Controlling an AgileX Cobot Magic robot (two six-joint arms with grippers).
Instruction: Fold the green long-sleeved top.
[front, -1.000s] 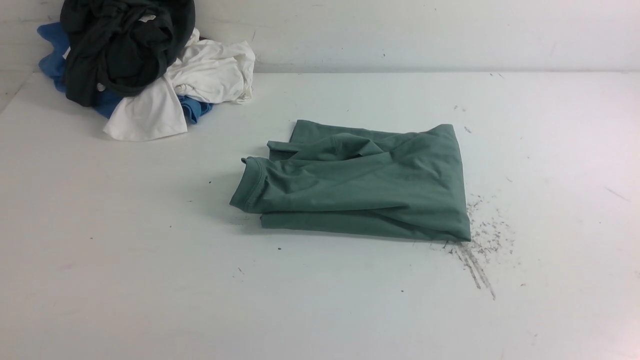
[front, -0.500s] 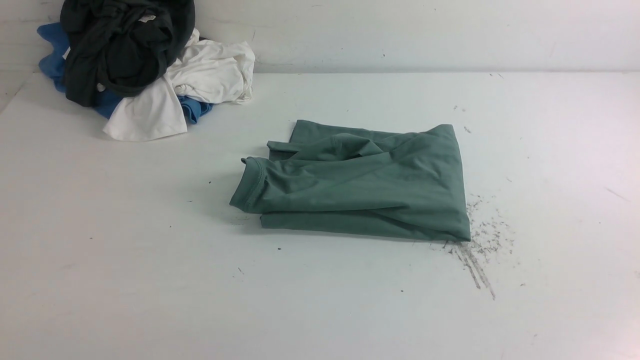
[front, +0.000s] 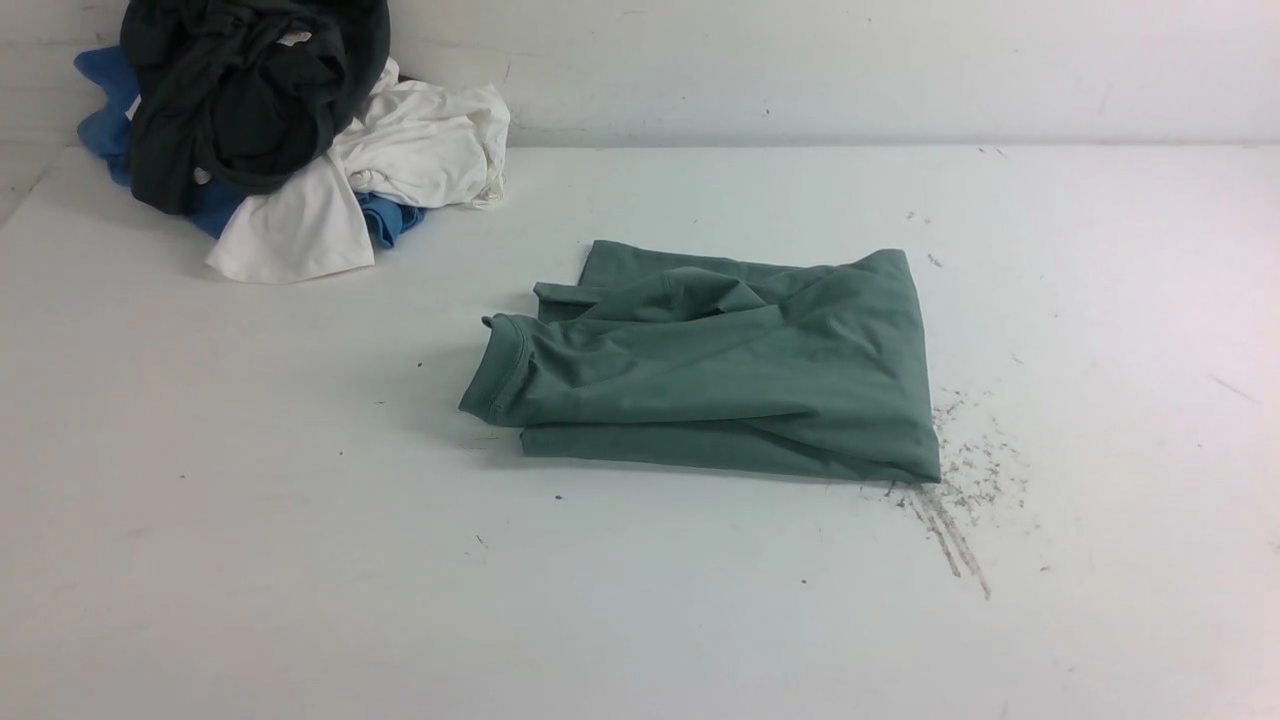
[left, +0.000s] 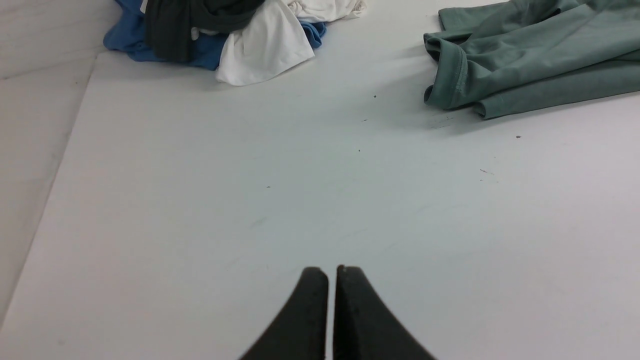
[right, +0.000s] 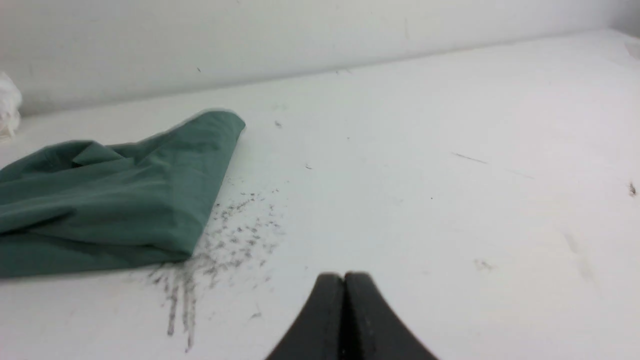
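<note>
Cloth: the green top (front: 715, 370) lies folded in a rough rectangle on the white table (front: 300, 560), held by neither claw. The left claw (left: 332, 272) is clenched on nothing, the top well ahead of it and off to its right. The right claw (right: 344, 277) is clenched and empty too, the top (right: 115, 200) ahead to its left, beside dark scuff marks (right: 220, 250).
</note>
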